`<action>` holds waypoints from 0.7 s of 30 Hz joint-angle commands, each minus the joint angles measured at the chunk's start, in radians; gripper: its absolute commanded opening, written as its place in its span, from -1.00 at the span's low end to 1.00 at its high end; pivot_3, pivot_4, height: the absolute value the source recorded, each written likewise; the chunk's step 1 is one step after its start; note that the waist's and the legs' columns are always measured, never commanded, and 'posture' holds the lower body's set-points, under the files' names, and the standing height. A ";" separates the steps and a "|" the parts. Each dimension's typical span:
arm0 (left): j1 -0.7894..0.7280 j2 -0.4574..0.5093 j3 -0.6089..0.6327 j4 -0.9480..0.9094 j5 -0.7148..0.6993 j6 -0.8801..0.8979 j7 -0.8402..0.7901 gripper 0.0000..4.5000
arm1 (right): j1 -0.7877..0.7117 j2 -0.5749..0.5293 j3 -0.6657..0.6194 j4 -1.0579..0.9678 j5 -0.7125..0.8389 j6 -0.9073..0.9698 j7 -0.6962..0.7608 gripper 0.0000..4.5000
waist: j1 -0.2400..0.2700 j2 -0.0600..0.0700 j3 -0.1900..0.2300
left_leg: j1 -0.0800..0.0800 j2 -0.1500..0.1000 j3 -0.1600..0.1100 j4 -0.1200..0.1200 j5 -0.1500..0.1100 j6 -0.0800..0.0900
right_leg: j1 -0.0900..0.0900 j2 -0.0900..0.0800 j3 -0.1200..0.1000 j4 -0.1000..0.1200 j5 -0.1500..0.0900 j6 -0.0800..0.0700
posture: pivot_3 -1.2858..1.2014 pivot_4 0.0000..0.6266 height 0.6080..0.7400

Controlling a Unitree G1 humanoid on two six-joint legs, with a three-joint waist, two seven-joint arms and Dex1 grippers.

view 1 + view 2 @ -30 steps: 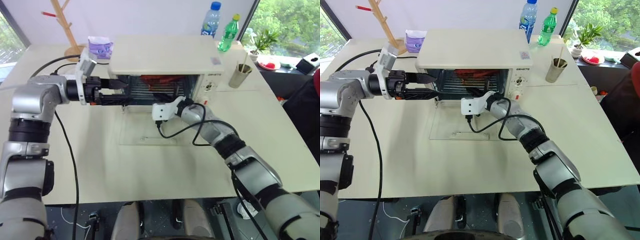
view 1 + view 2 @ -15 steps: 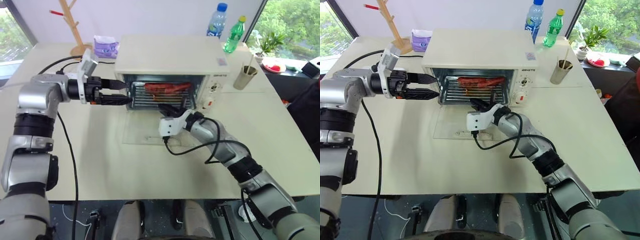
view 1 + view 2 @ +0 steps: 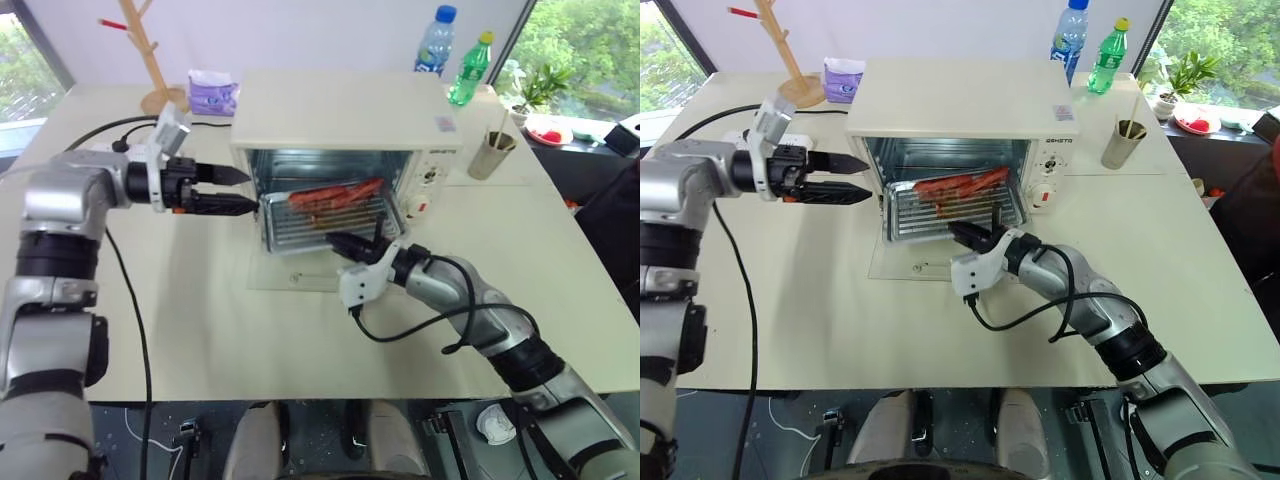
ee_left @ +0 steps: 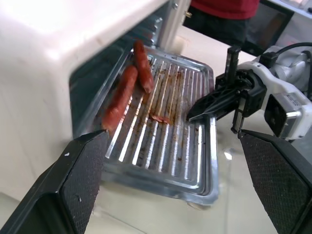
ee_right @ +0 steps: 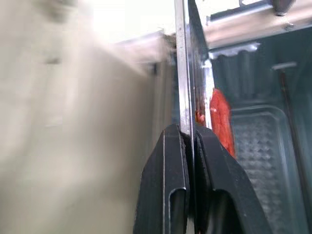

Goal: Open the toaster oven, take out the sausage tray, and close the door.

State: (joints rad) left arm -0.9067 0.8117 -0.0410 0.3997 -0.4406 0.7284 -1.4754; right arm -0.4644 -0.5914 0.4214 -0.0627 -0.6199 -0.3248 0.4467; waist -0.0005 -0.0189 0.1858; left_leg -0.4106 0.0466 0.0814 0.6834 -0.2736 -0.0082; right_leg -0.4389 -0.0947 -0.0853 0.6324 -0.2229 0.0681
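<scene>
The right end effector [image 3: 970, 238] is pinching the front rim of the sausage tray [image 3: 940, 212], which is sticking halfway out of the toaster oven [image 3: 960, 110]. The left end effector [image 3: 845, 176] is hovering wide open beside it.

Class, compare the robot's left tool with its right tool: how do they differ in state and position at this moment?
The left tool is open and holds nothing; the right tool is shut on the shallow silver metal sausage tray, pinching its front rim. The left tool hovers beside the left side of the boxy cream-white toaster oven; the right tool is in front of the oven's opening, with the tray partly out. Both have two black fingers.
</scene>
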 commanded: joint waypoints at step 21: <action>0.450 -0.102 0.462 -0.492 -0.520 0.781 0.480 1.00 | -0.022 -0.072 -0.083 -0.037 0.201 -0.287 0.074 -0.97 | -0.011 -0.001 0.000 | 0.002 0.001 -0.003 0.000 0.002 -0.004 | 0.001 0.000 0.001 0.001 0.000 0.000 | 0.03 -0.52 0.73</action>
State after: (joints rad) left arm -0.4544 0.7215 0.3605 -0.0526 -0.9129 1.4638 -1.0456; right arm -0.4636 -0.6616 0.3718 -0.0826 -0.4542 -0.5885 0.5195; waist -0.0114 -0.0201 0.1859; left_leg -0.4088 0.0479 0.0788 0.6838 -0.2714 -0.0121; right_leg -0.4373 -0.0944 -0.0849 0.6337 -0.2229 0.0679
